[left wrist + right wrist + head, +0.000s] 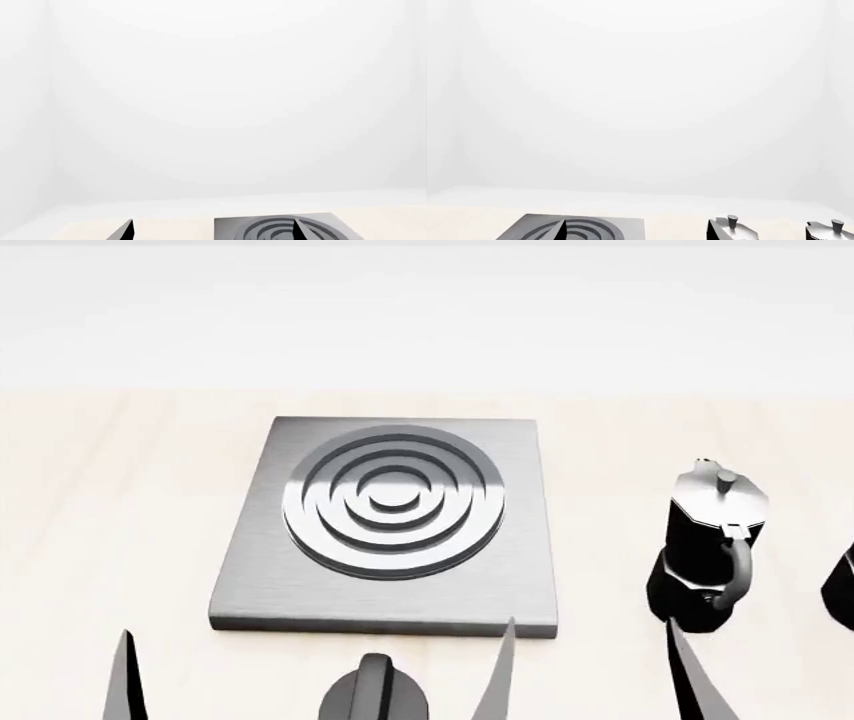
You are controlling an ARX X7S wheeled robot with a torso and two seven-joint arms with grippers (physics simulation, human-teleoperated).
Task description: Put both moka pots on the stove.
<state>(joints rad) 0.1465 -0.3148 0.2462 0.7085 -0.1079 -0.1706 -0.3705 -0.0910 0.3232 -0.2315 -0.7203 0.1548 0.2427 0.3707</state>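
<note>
Both grippers are just hanging at the near edge with nothing in them. The left gripper has its fingers spread wide, and so does the right gripper, fingertips pointing away over the table. The stove sits flat past them, bare on top. One moka pot stands upright on the table right of the stove, and the second moka pot is further right, barely in view. A small black knob sits near the stove's front edge.
</note>
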